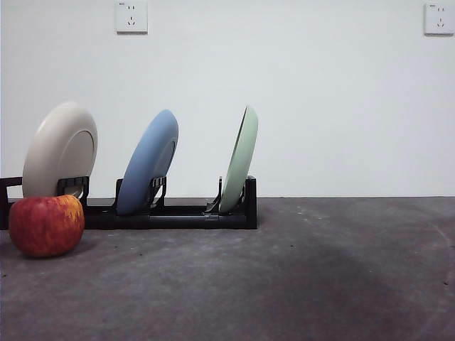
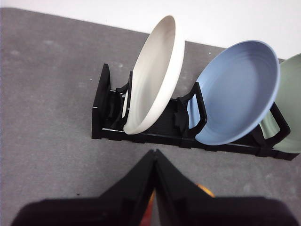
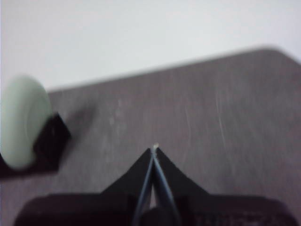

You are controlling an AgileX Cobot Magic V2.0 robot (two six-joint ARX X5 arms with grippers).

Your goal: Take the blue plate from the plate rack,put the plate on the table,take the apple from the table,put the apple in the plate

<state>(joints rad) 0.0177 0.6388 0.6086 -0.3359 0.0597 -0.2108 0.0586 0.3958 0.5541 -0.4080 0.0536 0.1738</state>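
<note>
The blue plate (image 1: 151, 168) (image 2: 240, 92) stands on edge in the middle slot of the black plate rack (image 1: 178, 213) (image 2: 155, 129), leaning back. The red apple (image 1: 46, 224) rests on the dark grey table (image 1: 298, 277) just in front of the rack's left end; in the left wrist view only an orange sliver of it (image 2: 205, 189) peeks out beside the jaws. My left gripper (image 2: 155, 153) is shut with nothing in it, above the table in front of the rack. My right gripper (image 3: 154, 149) is shut and empty over bare table, to the right of the rack. Neither arm shows in the front view.
A cream plate (image 1: 60, 150) (image 2: 157, 75) stands in the rack's left slot and a pale green plate (image 1: 239, 160) (image 3: 21, 121) in its right slot. A white wall with two sockets (image 1: 131, 15) rises behind the table.
</note>
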